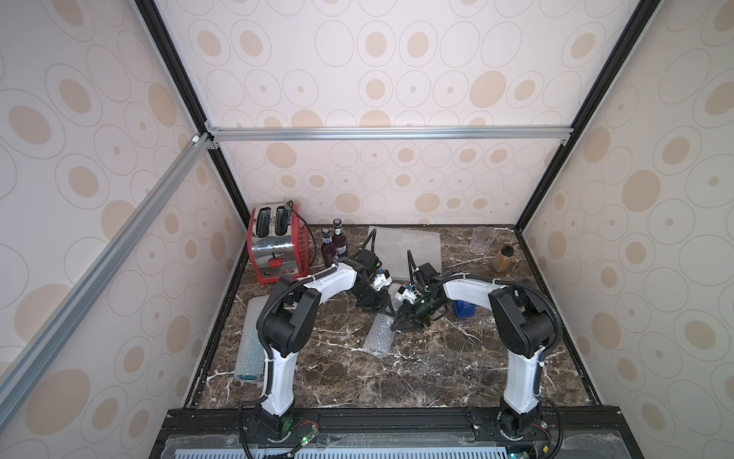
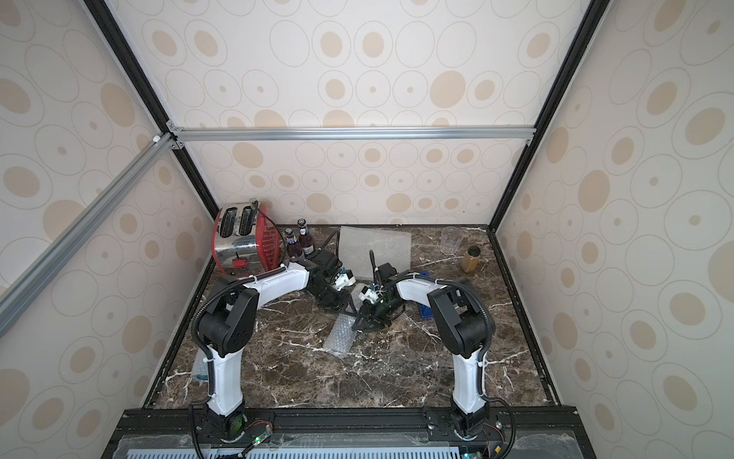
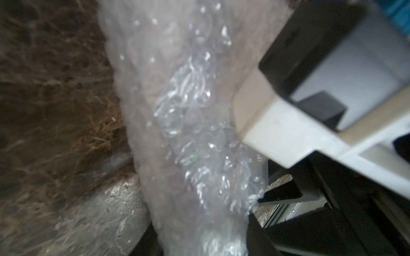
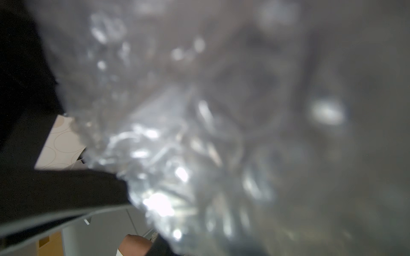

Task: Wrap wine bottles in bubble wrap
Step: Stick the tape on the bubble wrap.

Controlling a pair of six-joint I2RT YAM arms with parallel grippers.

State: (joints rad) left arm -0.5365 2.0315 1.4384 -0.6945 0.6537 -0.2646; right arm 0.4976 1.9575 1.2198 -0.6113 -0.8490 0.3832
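Two purple wine bottles (image 1: 333, 244) (image 2: 298, 242) stand at the back left. A sheet of bubble wrap (image 1: 405, 246) lies flat at the back centre. A bubble wrap roll (image 1: 379, 336) (image 2: 339, 336) lies mid-table, with a dull purplish tint inside it. My left gripper (image 1: 377, 305) (image 3: 199, 239) is shut on the roll's middle, and the wrap (image 3: 188, 133) fills the space between its dark fingers. My right gripper (image 1: 402, 322) sits at the roll's middle too with its fingers apart. Blurred wrap (image 4: 199, 133) fills the right wrist view. A second roll (image 1: 249, 345) at the front left shows blue at its near end.
A red toaster (image 1: 276, 246) stands at the back left beside the bottles. A clear cup (image 1: 482, 240) and an amber jar (image 1: 503, 258) stand at the back right. A small blue box (image 1: 464, 309) sits under the right arm. The marble table (image 1: 417, 377) is walled on three sides.
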